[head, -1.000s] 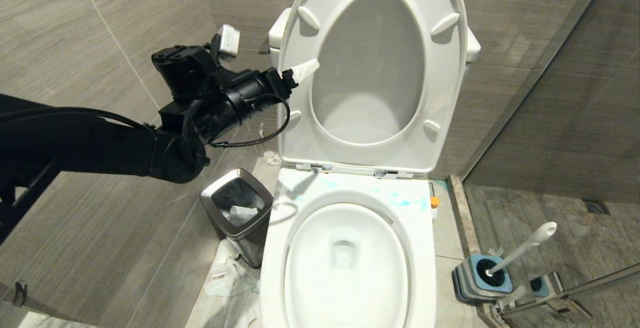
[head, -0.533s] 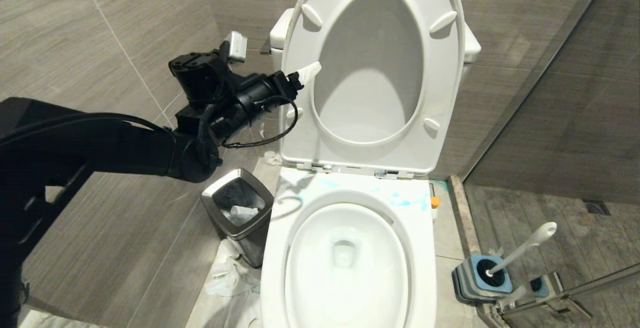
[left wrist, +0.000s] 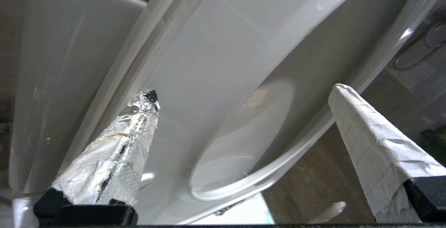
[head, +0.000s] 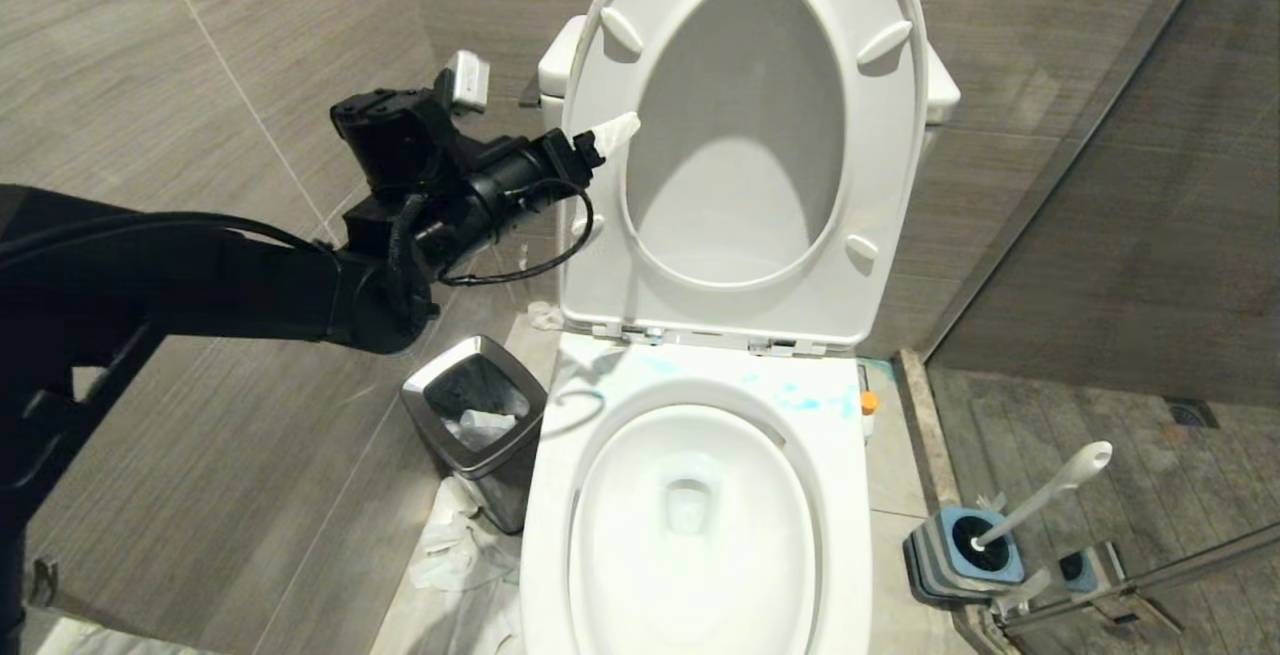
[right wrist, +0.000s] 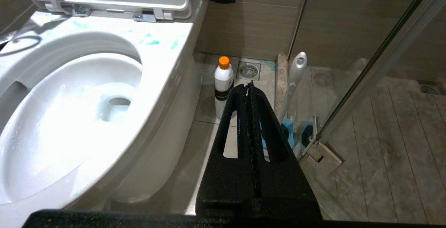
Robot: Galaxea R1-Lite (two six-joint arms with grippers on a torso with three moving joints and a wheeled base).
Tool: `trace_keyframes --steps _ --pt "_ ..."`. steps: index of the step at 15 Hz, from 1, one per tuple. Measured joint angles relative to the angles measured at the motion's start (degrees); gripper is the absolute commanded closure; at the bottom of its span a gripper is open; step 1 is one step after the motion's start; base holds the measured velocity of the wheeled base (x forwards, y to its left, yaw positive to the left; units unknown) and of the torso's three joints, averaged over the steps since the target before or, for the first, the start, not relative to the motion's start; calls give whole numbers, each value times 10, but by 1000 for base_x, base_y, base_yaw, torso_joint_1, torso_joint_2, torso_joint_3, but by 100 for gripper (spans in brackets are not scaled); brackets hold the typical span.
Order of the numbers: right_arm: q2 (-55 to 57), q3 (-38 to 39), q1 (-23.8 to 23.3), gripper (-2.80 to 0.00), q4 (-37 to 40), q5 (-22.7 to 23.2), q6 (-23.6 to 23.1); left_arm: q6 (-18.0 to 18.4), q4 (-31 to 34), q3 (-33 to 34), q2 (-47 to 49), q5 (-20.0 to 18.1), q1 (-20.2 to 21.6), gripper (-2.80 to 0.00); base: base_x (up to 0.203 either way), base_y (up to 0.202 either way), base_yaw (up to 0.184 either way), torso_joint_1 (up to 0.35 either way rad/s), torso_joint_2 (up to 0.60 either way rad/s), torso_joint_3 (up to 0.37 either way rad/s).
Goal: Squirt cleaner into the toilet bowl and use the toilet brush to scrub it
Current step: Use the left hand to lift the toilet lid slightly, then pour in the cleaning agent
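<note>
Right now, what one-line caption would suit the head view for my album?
Left gripper, open, beside the raised toilet seat; toilet brush waits in its holder.

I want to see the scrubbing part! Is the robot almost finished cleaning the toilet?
Not nearly. The seat is up, with blue smears on the toilet bowl rim. The open left gripper is at the seat, holding nothing. The cleaner stands on the floor, and the toilet brush sits in its holder. Scrubbing is left.

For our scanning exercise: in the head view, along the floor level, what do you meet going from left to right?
Trash bin → toilet bowl → cleaner → toilet brush in its striped holder.
</note>
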Motion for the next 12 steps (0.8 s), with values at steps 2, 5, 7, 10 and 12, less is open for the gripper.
trace_keyframes --steps 2,5,7,10,12 --pt "0 0 0 0 0 0 0 -31 43 1 -34 -2 -1 -280 0 0 0 0 0 0" --pt "0 0 0 0 0 0 0 -94 136 2 -96 -6 -9 -280 0 0 0 0 0 0" --pt "0 0 0 0 0 0 0 -149 220 1 -142 -7 -13 -280 0 0 0 0 0 0" --pt "0 0 0 0 0 0 0 -228 367 -1 -206 -23 -17 -280 0 0 0 0 0 0" --pt "0 0 0 0 0 0 0 -264 483 -2 -250 -61 -12 -280 0 0 0 0 0 0"
